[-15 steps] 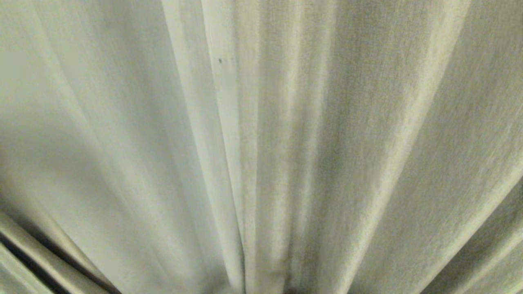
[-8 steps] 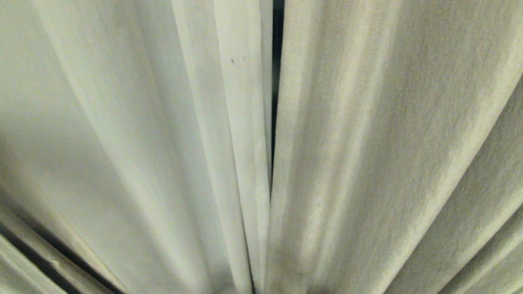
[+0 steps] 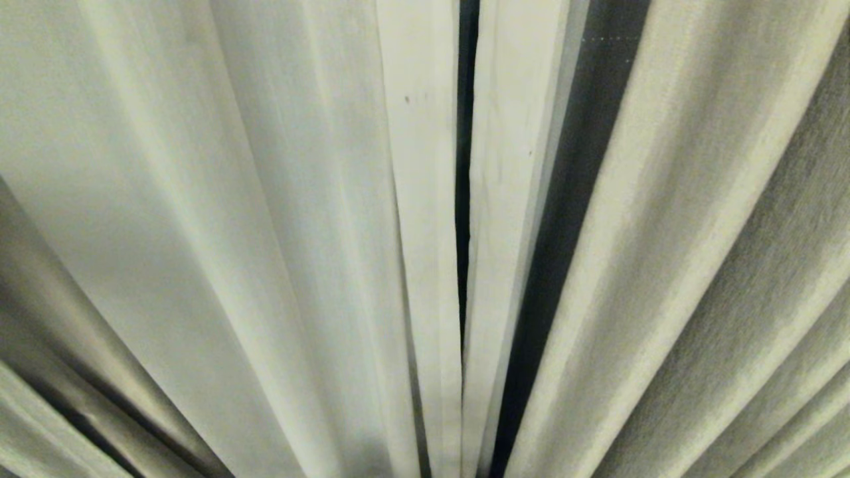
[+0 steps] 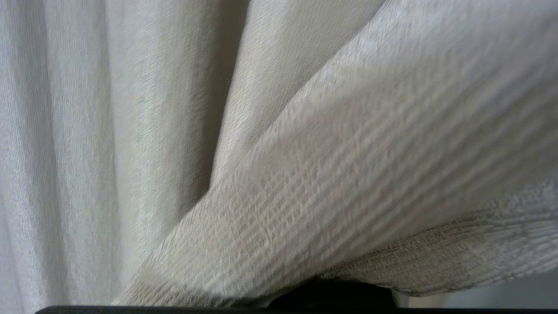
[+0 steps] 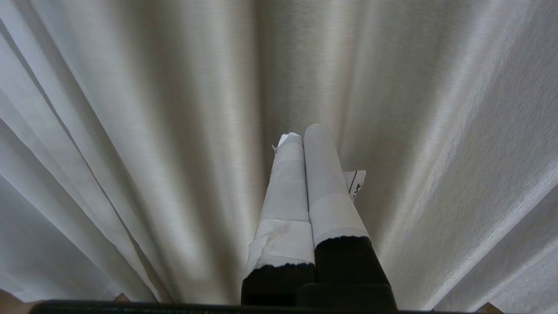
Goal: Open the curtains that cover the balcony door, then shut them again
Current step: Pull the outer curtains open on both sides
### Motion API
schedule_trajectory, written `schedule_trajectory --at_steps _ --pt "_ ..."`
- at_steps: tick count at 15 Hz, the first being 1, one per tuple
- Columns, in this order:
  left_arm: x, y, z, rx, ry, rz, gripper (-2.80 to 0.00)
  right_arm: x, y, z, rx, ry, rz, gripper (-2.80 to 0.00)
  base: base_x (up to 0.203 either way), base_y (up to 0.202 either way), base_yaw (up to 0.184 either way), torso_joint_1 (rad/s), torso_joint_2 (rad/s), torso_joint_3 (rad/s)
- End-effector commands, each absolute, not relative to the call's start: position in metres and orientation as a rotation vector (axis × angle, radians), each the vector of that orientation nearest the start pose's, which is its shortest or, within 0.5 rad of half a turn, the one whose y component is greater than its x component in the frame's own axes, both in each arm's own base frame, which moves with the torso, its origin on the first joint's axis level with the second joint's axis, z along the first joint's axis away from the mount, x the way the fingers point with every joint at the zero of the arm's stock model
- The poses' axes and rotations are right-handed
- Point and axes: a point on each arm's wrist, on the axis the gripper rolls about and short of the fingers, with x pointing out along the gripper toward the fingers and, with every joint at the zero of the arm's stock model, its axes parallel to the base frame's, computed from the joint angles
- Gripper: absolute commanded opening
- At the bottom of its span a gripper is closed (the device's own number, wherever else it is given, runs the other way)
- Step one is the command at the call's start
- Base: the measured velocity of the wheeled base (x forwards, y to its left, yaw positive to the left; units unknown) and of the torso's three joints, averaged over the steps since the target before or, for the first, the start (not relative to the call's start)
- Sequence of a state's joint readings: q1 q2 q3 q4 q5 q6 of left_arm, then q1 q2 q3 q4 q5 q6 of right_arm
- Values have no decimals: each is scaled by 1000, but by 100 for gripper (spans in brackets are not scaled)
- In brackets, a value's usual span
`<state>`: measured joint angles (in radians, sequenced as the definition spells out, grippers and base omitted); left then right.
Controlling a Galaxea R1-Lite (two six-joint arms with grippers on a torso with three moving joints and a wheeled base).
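Cream, pleated, woven curtains (image 3: 265,219) fill the whole head view, with a narrow dark slit (image 3: 463,199) between the two hemmed edges at centre. Left end effector is buried under a bunched fold of curtain fabric, fingers together, apparently pinching it. Right end effector (image 5: 298,133), white-taped fingers pressed together, empty, points at the pleats.

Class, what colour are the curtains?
Cream, off-white curtains, best in the head view.

Narrow dark gap (image 3: 463,199) between the two hemmed edges of the curtains (image 3: 232,199), pleats crowding either side.
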<state>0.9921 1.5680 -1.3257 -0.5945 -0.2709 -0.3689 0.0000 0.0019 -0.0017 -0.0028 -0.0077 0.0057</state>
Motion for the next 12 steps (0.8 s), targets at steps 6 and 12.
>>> schedule_trajectory --at_steps 6,12 --pt "164 194 373 -142 -433 543 -280 -23 0 76 6 -3 -8 -280 0 0 0 0 0 0" --pt "168 167 367 -166 -419 473 -280 -23 0 76 6 -3 -8 -280 0 0 0 0 0 0"
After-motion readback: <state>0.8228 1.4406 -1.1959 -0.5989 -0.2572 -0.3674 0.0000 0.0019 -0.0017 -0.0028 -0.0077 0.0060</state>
